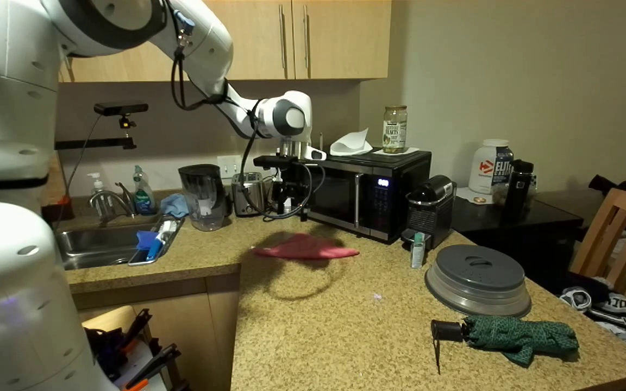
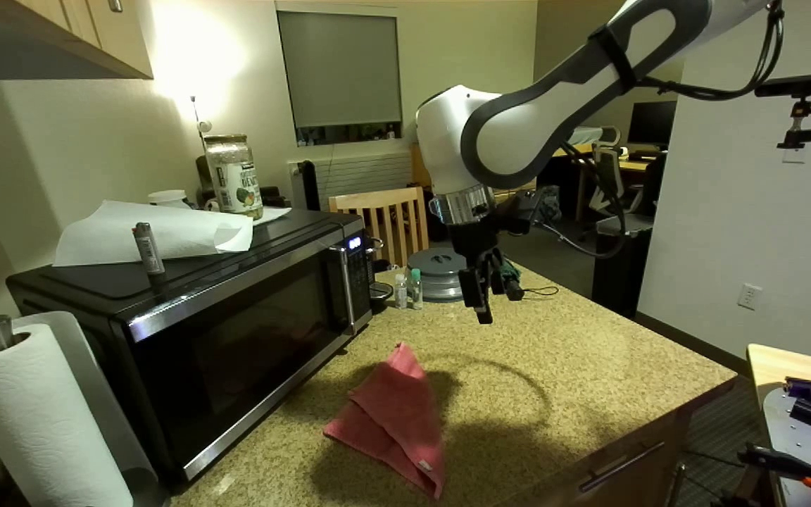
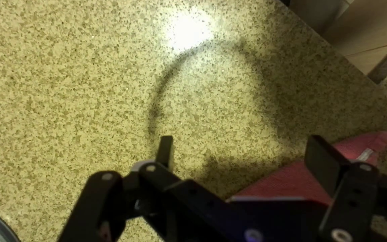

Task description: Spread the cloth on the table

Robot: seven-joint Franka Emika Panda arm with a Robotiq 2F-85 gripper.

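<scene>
In both exterior views, a microwave (image 2: 250, 352) and grey cover (image 1: 479, 271) share the table (image 1: 313, 331); the cloth (image 2: 398, 415) lies below and to one side of the empty, wide-spread pincer (image 3: 242, 156).

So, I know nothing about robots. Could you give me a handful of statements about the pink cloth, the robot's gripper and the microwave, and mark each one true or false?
1. The pink cloth rests on the countertop. True.
2. It is spread out fully flat. False: part of it is folded over.
3. The gripper is open. True.
4. It is holding the cloth. False: it holds nothing.
5. A glass jar stands on top of the microwave. True.
6. No light shows on the microwave. False: its display is lit.
</scene>
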